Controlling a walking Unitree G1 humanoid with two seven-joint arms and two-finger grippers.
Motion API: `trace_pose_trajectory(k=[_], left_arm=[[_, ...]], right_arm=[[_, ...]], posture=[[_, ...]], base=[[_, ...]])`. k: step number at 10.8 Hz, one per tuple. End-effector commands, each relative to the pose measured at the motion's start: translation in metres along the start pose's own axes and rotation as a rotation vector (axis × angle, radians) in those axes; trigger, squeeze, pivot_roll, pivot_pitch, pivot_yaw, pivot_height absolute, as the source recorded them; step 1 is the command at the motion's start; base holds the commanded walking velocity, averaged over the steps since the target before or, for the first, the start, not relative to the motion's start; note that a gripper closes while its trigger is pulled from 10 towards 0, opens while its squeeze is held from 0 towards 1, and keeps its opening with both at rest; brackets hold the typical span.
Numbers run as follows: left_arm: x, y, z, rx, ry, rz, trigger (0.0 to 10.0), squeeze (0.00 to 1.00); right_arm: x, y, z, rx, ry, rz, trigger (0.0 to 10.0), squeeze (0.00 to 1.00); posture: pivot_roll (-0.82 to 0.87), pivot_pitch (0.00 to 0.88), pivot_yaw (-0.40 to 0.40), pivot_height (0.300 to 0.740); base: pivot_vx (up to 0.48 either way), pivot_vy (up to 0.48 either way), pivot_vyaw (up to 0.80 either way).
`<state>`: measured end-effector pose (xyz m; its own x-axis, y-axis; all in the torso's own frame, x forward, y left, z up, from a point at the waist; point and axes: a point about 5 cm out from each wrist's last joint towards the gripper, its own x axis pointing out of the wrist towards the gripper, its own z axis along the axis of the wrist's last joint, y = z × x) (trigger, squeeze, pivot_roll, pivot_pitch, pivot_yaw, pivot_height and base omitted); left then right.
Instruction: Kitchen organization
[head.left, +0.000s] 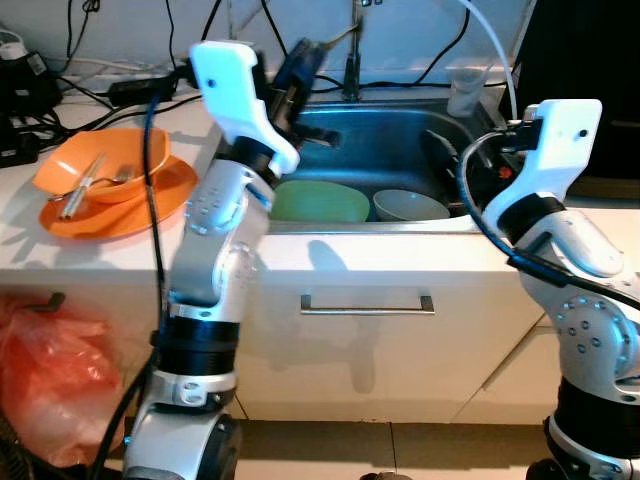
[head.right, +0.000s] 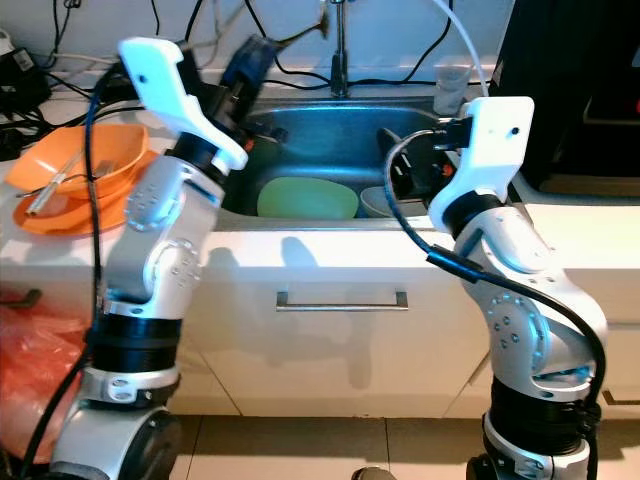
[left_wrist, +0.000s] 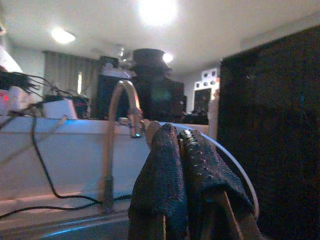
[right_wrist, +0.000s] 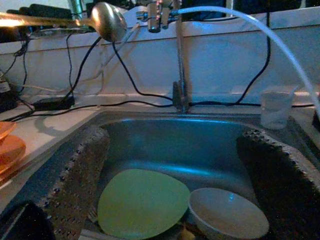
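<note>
My left gripper (head.left: 300, 65) is raised over the sink's back left corner, shut on a metal spoon (right_wrist: 107, 21) whose bowl points toward the tap (head.left: 352, 50). In the left wrist view its fingers (left_wrist: 165, 165) press together. A green plate (head.left: 320, 202) and a pale bowl (head.left: 410, 206) lie side by side in the steel sink (head.left: 390, 130). Above the sink's right side my right gripper (right_wrist: 172, 137) is open with nothing between its fingers, which frame the plate (right_wrist: 142, 202) and the bowl (right_wrist: 227, 212).
An orange bowl with utensils (head.left: 110, 165) sits on an orange plate on the counter to the left. A plastic cup (head.left: 465, 92), a white hose and cables crowd the back of the sink. An orange bag (head.left: 50, 370) hangs low left. Below the sink is a drawer handle (head.left: 367, 305).
</note>
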<state>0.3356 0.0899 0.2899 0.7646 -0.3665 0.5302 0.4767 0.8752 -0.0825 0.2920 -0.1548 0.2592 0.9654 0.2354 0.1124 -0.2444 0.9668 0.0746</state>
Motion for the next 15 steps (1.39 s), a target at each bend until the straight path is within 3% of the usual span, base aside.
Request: trace_pose_trajectory(k=[1, 5, 11, 15], left_arm=[[0.0041, 0.0014, 0.0059, 0.0, -0.013, -0.001, 0.0, 0.0], [0.0069, 0.0026, 0.0076, -0.011, -0.014, 0.007, 0.0, 0.0], [0.0068, 0.003, 0.0062, -0.01, 0.003, 0.015, 0.0, 0.0], [0.0039, 0.0013, 0.0039, -0.025, -0.002, 0.011, 0.0, 0.0]], right_arm=[[0.0006, 0.0017, 0.0, -0.009, -0.009, 0.003, 10.0, 0.0], [0.0025, 0.0011, -0.0011, -0.025, -0.018, 0.006, 10.0, 0.0], [0.0046, 0.0012, -0.0038, -0.026, -0.018, 0.007, 10.0, 0.0], [0.0055, 0.0015, -0.0046, -0.028, -0.017, 0.01, 10.0, 0.0]], posture=[[-0.14, 0.0, 0.083, 0.74], [-0.14, 0.0, 0.079, 0.74], [-0.14, 0.0, 0.074, 0.74], [-0.14, 0.0, 0.072, 0.74]], base=[[0.0, 0.0, 0.0], [0.231, 0.0, 0.0], [0.336, 0.212, 0.0], [0.0, 0.0, 0.0]])
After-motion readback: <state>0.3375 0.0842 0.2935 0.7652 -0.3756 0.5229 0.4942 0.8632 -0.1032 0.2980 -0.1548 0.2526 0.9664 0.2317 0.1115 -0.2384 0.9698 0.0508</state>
